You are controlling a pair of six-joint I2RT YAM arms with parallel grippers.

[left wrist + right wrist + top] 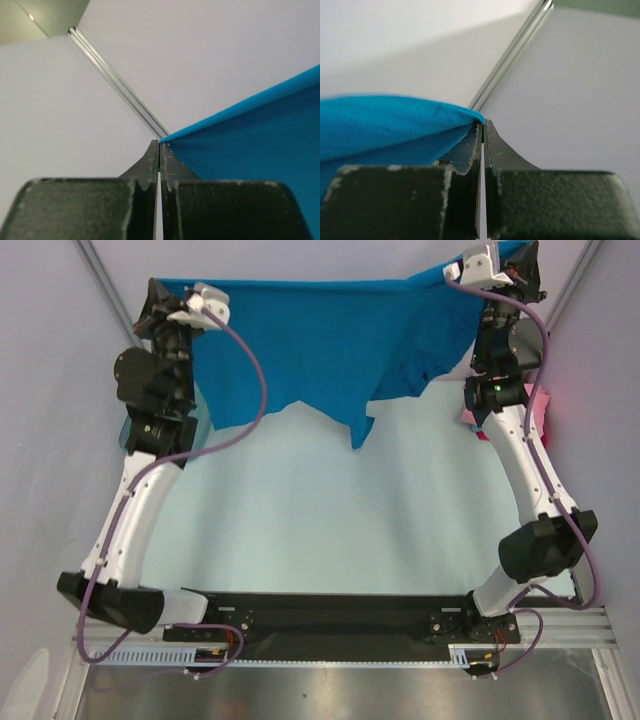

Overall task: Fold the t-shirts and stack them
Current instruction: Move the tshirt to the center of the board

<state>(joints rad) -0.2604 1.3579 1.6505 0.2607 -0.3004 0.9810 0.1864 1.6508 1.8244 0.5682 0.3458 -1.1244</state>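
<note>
Corners of the blue t-shirt (330, 340) are being clamped by left jaws and right jaws, its edge stretched crosswise between.

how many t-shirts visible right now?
2. The bright blue shirt hangs stretched between the left gripper and right gripper, both shut on it. A pink one peeks out behind the right arm, far right. More may be hidden behind the blue cloth.

pale walls (40, 360), metal corner rails (117, 82), light tabletop (330, 530)
</note>
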